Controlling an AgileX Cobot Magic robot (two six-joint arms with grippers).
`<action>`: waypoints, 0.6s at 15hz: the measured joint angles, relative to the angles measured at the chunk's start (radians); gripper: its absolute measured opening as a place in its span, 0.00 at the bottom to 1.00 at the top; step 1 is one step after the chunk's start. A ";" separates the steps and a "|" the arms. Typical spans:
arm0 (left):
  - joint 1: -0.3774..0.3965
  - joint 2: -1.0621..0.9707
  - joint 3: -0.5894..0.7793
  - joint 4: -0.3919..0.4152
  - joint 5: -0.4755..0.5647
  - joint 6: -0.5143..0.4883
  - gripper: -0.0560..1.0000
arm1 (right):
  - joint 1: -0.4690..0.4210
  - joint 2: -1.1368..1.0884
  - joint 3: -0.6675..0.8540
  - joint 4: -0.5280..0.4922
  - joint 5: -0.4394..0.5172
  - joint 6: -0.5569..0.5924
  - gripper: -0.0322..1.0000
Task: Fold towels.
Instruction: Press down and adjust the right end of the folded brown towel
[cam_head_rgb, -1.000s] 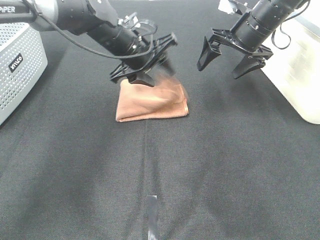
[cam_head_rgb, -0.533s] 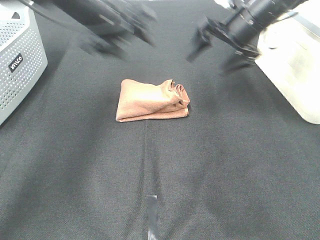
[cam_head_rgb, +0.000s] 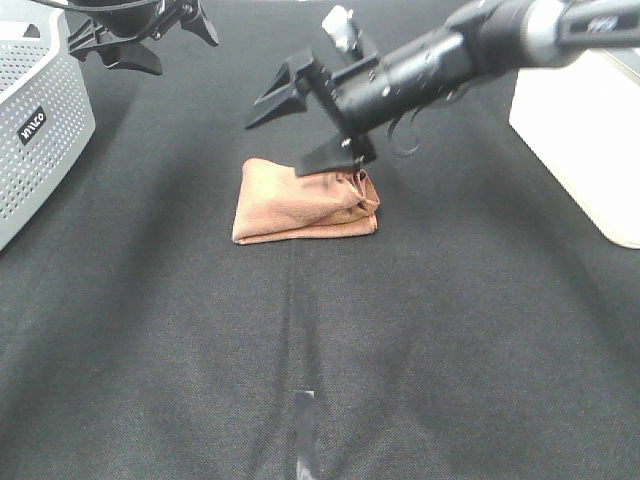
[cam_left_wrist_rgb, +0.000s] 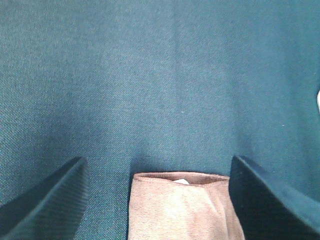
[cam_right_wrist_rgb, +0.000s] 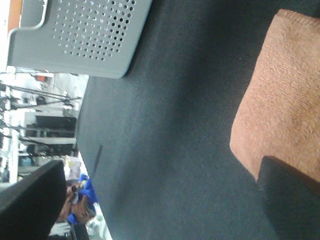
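Note:
The rust-brown towel lies folded into a small thick rectangle at the middle of the black table, with its right end bunched. My right gripper reaches across from the right and hovers open over the towel's far edge, one finger just above its far right corner. The right wrist view shows the towel close to one finger. My left gripper is open and empty at the far left back, away from the towel. The left wrist view shows the towel between the open fingers, with a small white tag at its edge.
A grey perforated box stands at the left edge and also shows in the right wrist view. A white container stands at the right edge. A short strip of tape lies on the cloth near the front.
My left gripper has drawn back from over the towel to the far left. My right arm has swung from the right across to the towel's far edge. The towel has not moved.

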 joint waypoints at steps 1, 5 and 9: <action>0.000 0.000 0.000 0.000 0.000 0.000 0.75 | 0.000 0.000 0.000 0.000 0.000 0.000 0.97; 0.000 0.000 0.000 0.010 0.026 0.000 0.75 | -0.052 0.030 0.000 -0.110 -0.060 0.002 0.97; 0.000 0.000 0.000 0.020 0.036 0.000 0.75 | -0.089 0.036 0.000 -0.270 -0.048 0.076 0.97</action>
